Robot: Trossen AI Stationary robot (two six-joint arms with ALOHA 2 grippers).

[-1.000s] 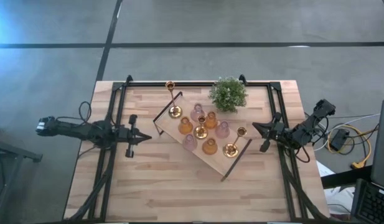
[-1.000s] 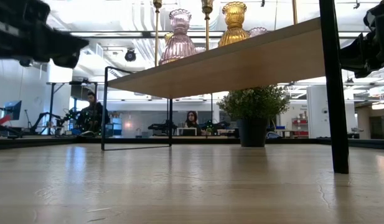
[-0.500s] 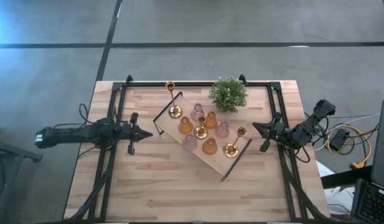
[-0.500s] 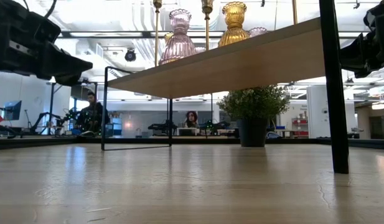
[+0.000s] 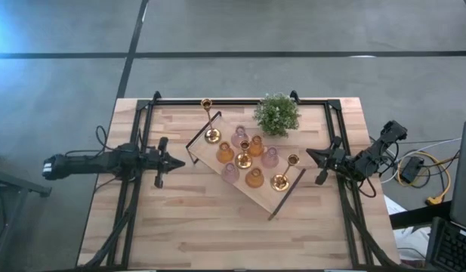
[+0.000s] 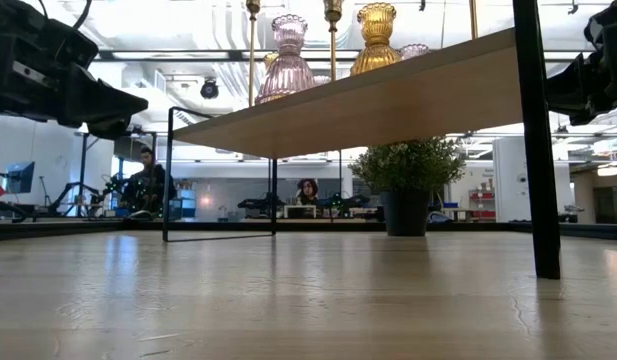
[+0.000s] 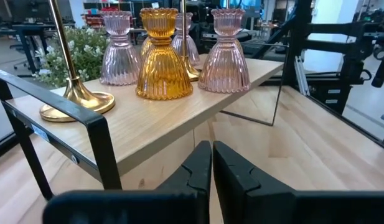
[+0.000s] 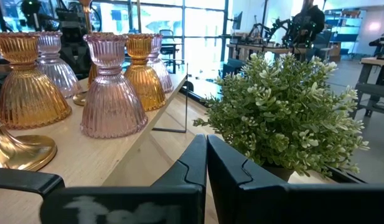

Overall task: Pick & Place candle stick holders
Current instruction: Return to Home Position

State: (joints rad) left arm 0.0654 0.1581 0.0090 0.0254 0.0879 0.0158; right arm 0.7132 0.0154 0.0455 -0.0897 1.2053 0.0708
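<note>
Several candle stick holders stand upright on their bases on a long wooden tray (image 5: 261, 198) that lies slantwise mid-table. Among them are pink glass (image 5: 239, 137), amber glass (image 5: 254, 178) and gold brass ones (image 5: 279, 181), the brass ones tall-stemmed (image 5: 211, 136). My left gripper (image 5: 180, 162) hovers shut, level, left of the tray, pointing at its end (image 7: 160, 118); an amber holder (image 7: 159, 59) shows straight ahead. My right gripper (image 5: 308, 153) hovers shut at the tray's right end, also empty, with a pink holder (image 8: 111, 93) ahead.
A green potted plant (image 5: 276, 113) stands at the far side beside the tray. The tray sits raised on black wire frames (image 6: 536, 140). Black rails (image 5: 142, 136) run along the table's left and right sides. Bare wood lies toward the near edge (image 5: 217, 234).
My left arm has swung so that its gripper points squarely at the tray, sinking a little and rolling as it went; over the last half second it has kept still. The tray and holders have not moved.
</note>
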